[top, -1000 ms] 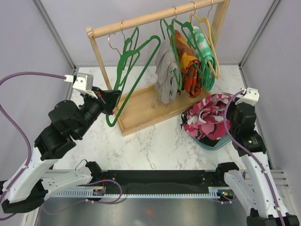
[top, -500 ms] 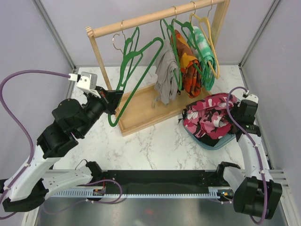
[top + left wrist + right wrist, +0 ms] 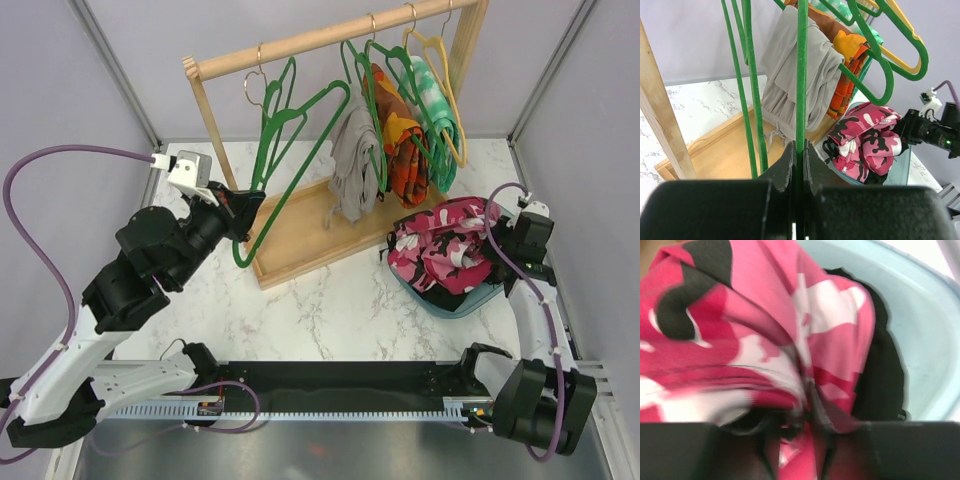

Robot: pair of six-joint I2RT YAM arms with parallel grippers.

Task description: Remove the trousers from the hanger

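Since a second ago my right arm has come down at the right edge of the desk [image 3: 340, 300]. The camouflage trousers [image 3: 440, 245] have settled into a heap in the pale blue basin [image 3: 455, 305], on top of the black trousers [image 3: 880, 365]. My right claw [image 3: 797, 445] is nosed into that pink cloth, its fingers slightly apart and opening. My left claw [image 3: 800, 155] is clamped tight on the lower bar of a bare green hanger [image 3: 290, 150], which it has held steady. The grey trousers [image 3: 352, 165], orange-patterned trousers [image 3: 405, 150] and green-white trousers [image 3: 430, 95] hang from the wooden rail [image 3: 310, 40].
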